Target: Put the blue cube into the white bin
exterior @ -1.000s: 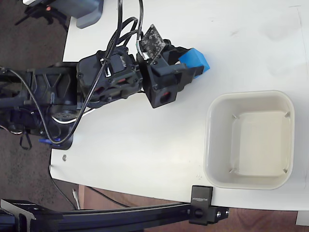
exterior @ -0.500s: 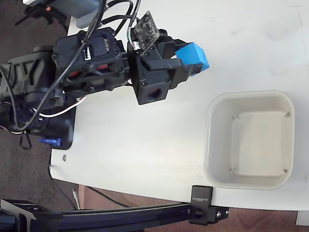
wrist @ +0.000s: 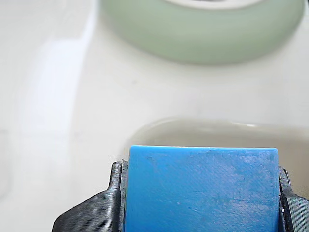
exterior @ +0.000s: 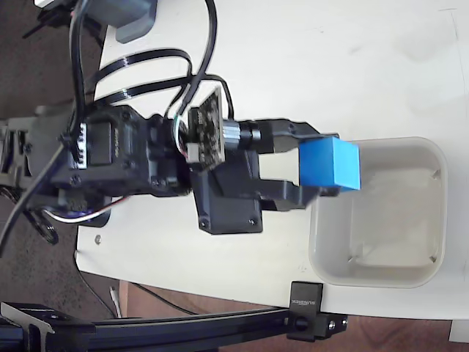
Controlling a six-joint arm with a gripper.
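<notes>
The blue cube (exterior: 330,164) is clamped between the black fingers of my gripper (exterior: 322,166), which is shut on it. In the fixed view the cube hangs over the left rim of the white bin (exterior: 432,271), raised above it. The bin sits at the right of the white table and holds nothing. In the wrist view the blue cube (wrist: 200,188) fills the lower frame, with a dark finger (wrist: 104,208) pressed against each side. The bin's near rim (wrist: 207,46) curves across the top of that view, its pale wall and floor below.
My arm's black body and cables (exterior: 146,169) cover the table's left part. A grey device (exterior: 135,18) stands at the top left corner. A black clamp (exterior: 311,312) and rail run along the table's bottom edge, just below the bin.
My arm has swung down and to the right in the fixed view, carrying the cube from the table's upper middle to over the bin's left rim. The grip has stayed shut.
</notes>
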